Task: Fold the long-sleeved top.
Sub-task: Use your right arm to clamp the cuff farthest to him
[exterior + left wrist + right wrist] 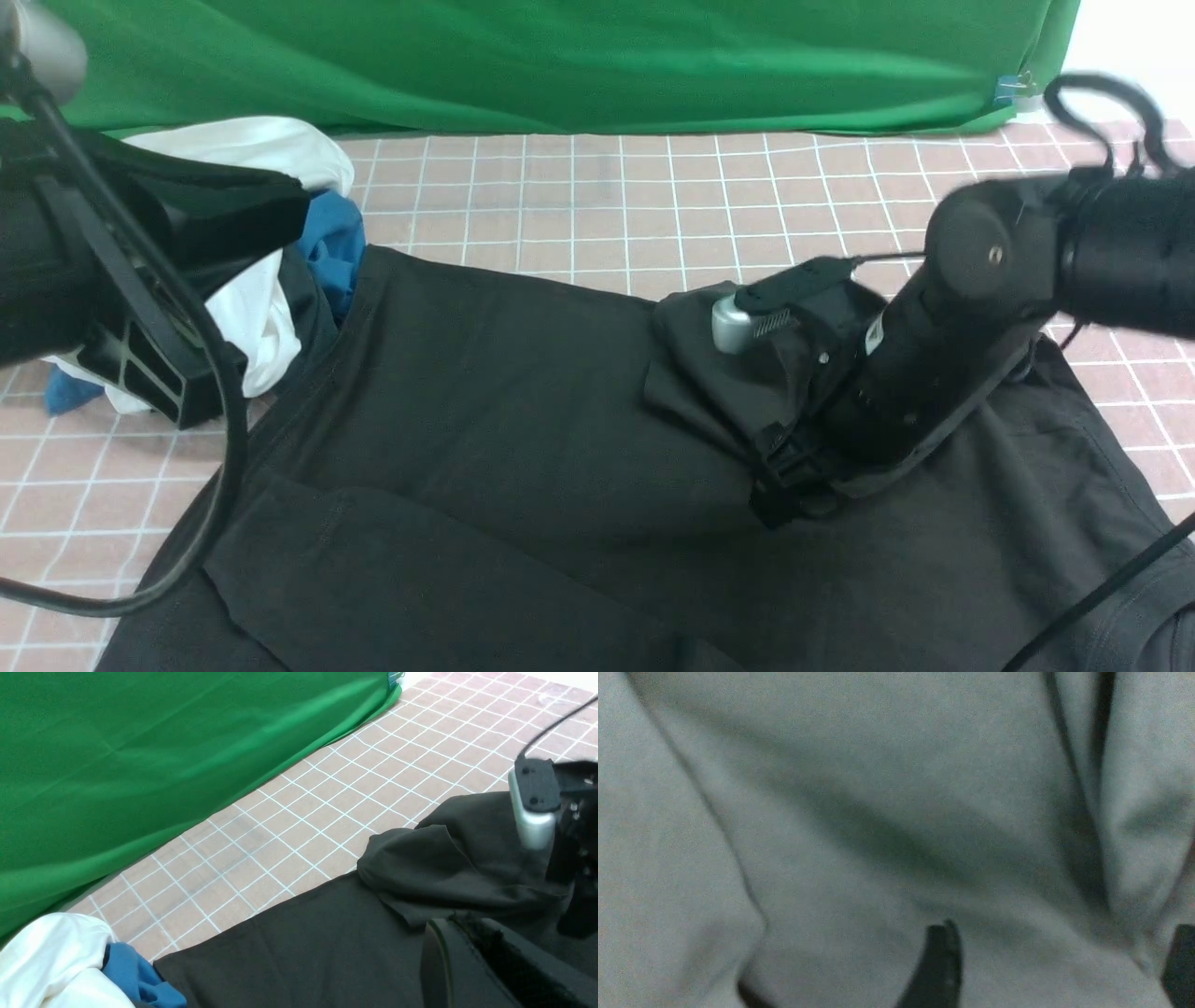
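Note:
The long-sleeved top, a big, very dark cloth, lies spread over the tiled table and fills the near half of the front view. A raised, bunched fold of it sits just left of my right arm. My right gripper is low on the top beside that fold. In the right wrist view its fingers stand wide apart, open, with the top's cloth bulging between them. My left gripper is held up at the far left, off the top, jaws shut on nothing. The left wrist view also shows the fold.
A white garment and a blue cloth are piled at the top's far-left corner, under my left arm. A green backdrop closes off the back. Bare pink tiled table lies between backdrop and top.

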Motion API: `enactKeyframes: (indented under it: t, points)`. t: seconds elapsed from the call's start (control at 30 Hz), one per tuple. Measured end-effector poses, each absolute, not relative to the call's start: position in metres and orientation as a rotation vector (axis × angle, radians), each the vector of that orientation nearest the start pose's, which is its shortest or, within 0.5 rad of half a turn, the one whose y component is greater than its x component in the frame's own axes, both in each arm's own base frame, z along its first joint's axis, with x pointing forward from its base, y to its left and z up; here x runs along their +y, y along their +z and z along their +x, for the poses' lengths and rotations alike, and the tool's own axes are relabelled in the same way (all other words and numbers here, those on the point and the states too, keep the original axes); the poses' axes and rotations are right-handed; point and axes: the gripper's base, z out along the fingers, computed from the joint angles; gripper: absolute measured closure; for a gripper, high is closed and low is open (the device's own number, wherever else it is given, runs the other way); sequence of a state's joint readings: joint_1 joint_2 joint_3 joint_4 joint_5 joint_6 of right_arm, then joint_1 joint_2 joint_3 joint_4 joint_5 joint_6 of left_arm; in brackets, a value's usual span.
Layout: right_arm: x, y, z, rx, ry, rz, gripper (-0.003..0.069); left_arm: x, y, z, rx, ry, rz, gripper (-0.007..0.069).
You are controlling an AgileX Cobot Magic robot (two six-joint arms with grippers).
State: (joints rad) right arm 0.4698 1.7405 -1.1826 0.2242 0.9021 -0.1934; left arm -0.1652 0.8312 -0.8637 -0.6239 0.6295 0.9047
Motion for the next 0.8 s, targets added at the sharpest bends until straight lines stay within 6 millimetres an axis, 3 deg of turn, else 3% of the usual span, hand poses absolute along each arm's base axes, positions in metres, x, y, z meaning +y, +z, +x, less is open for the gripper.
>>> enactKeyframes:
  t: [0.1,0.2,0.27,0.47,0.63,0.8]
  points:
    - [0.161,0.250,0.307,2.728,0.279,-0.729,-0.0012,-0.058,0.374,0.155,1.826,-0.215,0.749,0.0606]
    - [0.151,0.274,0.324,2.591,0.274,-0.578,0.0029,-0.058,0.374,0.154,1.830,-0.219,0.754,0.0606]
    - [0.143,0.278,0.335,2.554,0.294,-0.425,0.0053,-0.058,0.373,0.154,1.833,-0.221,0.757,0.0606]
    - [0.144,0.245,0.355,2.623,0.379,-0.254,0.0064,-0.059,0.372,0.153,1.844,-0.231,0.770,0.0606]
    - [0.154,0.202,0.371,2.677,0.444,-0.194,0.0067,-0.059,0.372,0.153,1.844,-0.231,0.770,0.0606]
    - [0.158,0.185,0.378,2.707,0.469,-0.152,0.0069,-0.059,0.372,0.153,1.848,-0.233,0.775,0.0606]
